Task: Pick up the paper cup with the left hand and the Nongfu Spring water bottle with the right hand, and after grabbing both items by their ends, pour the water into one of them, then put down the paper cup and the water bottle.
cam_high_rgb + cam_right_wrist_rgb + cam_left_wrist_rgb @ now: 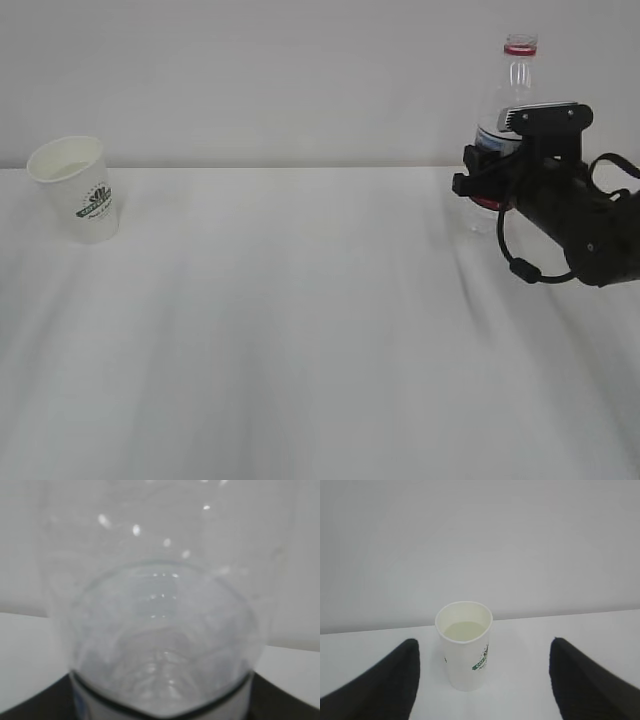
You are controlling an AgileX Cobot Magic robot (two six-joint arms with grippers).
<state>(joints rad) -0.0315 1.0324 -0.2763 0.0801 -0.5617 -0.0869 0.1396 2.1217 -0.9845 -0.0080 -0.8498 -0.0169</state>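
So the cup is sitting upright at the far left of the table, close to the back edge, with the left gripper lined up right in front of it. From the left wrist view the jaws are spread wide and empty, one dark finger low on each side, and the cup stands dead ahead between them but further out, not yet inside the gap. It's an upright cup with a vertical long axis, but I'd guess the coming move is just the jaws opening a touch wider, with the gripper staying back from it. There's plenty of bare table all round it, nothing to bump, only the wall behind.

Over on the right, the right gripper is at the bottle, which stands upright with no cap on near the back edge. The jaws look clamped round its labelled middle, and the right wrist view is filled with clear ribbed plastic right up against the camera. I can't tell whether the bottle is still on the table or lifted a touch.

The two things are well apart, with open table between them for bringing them together to pour.
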